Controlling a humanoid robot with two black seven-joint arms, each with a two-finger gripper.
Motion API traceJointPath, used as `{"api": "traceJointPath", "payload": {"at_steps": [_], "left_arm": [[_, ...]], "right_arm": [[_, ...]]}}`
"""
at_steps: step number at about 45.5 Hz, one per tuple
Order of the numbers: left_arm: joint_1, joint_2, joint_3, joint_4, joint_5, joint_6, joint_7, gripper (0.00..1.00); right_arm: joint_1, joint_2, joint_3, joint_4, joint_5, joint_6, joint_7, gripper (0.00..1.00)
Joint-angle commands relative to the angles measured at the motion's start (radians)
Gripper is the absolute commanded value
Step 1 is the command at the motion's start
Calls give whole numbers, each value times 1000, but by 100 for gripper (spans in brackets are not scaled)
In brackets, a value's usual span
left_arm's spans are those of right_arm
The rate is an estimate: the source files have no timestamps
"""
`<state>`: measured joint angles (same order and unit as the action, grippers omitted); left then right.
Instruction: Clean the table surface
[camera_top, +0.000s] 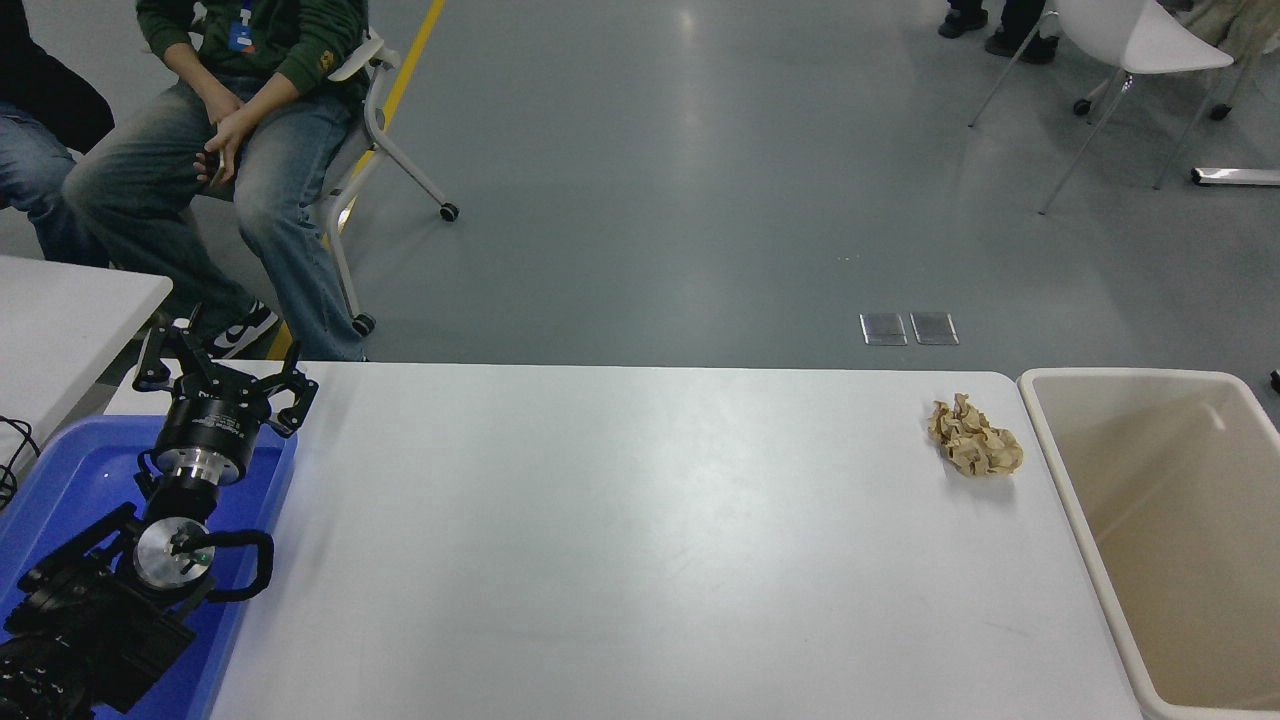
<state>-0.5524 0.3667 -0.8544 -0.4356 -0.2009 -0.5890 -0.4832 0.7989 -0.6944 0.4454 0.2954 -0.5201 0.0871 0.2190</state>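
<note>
Our left gripper (215, 365) is parked at the lower left, above the far end of a blue tray (60, 480), with its fingers (290, 390) spread apart and nothing between them. Our right arm does not show in the picture. The table surface (620, 540) fills the lower middle of the view, wide and white-grey, running from the tray on the left to a beige bin (1070, 480) that stands just beside its right edge. On the table, near the far right corner and close to the bin, lies a crumpled ball of brown paper (975, 448). At the far left we see a corner of another white table (70, 310). Beyond it a person in jeans (190, 190) sits on a wheeled chair (375, 120), hands together on the lap.
</note>
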Motion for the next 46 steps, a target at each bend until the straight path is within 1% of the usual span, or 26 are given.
{"api": "traceJointPath", "payload": {"at_steps": [1,6,9,14,22,29,34,40,46], "left_arm": [[0,0,0,0,0,0,0,100],[0,0,0,0,0,0,0,100],[0,0,2,0,0,0,0,100],[0,0,0,0,0,0,0,100],[0,0,0,0,0,0,0,100],[0,1,0,0,0,0,0,100],[0,0,0,0,0,0,0,100],[0,1,0,0,0,0,0,100],[0,0,0,0,0,0,0,100]], "right_arm": [[-52,-25,210,163,238,71,-43,99],[-93,-30,214,240,353,76,-43,99],[-124,-30,223,280,408,98,-43,99],[-179,-27,252,344,462,126,-43,99],[-256,-17,325,449,469,137,-32,99],[-319,53,424,479,466,204,-20,99],[-326,110,443,473,465,214,13,99],[-325,170,438,462,463,214,83,99],[-322,208,434,464,463,214,83,100]]}}
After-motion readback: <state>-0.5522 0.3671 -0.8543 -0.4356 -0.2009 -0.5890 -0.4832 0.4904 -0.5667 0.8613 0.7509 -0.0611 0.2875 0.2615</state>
